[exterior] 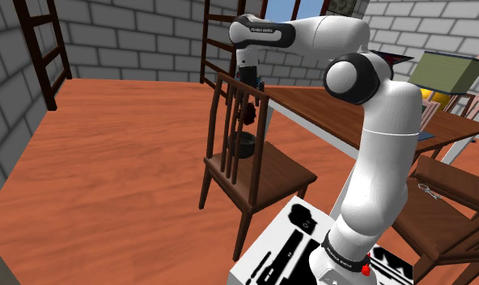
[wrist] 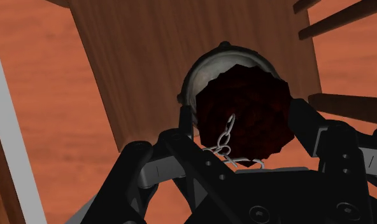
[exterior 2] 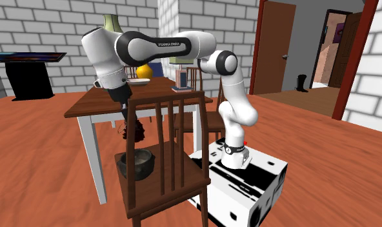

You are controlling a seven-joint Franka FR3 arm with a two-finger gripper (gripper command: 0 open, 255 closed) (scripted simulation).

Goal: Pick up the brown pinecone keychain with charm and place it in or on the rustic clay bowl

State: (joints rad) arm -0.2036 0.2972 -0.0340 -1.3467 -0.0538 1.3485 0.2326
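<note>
Hand: the hand point(wrist: 244, 130) points straight down, its two fingers closed on the pinecone keychain point(wrist: 244, 108), one on each side. That keeps the load hanging directly under the wrist.
Keychain: dark brown, off every surface, with its chain point(wrist: 228, 137) bunched up toward the palm. From the side, the pinecone keychain point(exterior 2: 133, 131) hangs just under the hand point(exterior 2: 125, 106).
Bowl: the grey-rimmed bowl point(wrist: 203, 67) lies directly beneath the pinecone, which hides most of its opening. In the second exterior view a clear gap separates the pinecone from the bowl point(exterior 2: 135, 169).
Chair: the bowl stands on the wooden chair point(exterior 2: 167, 184) seat, so the arm has to reach in beside the slatted back.
Table: the table point(exterior 2: 102, 104) stands just behind the chair and has no part in this step.
Stage: the carry looks finished and the alignment good. What seems left is a short descent and a release.
Risk: let go from this height, the pinecone might bounce off the rim.
</note>
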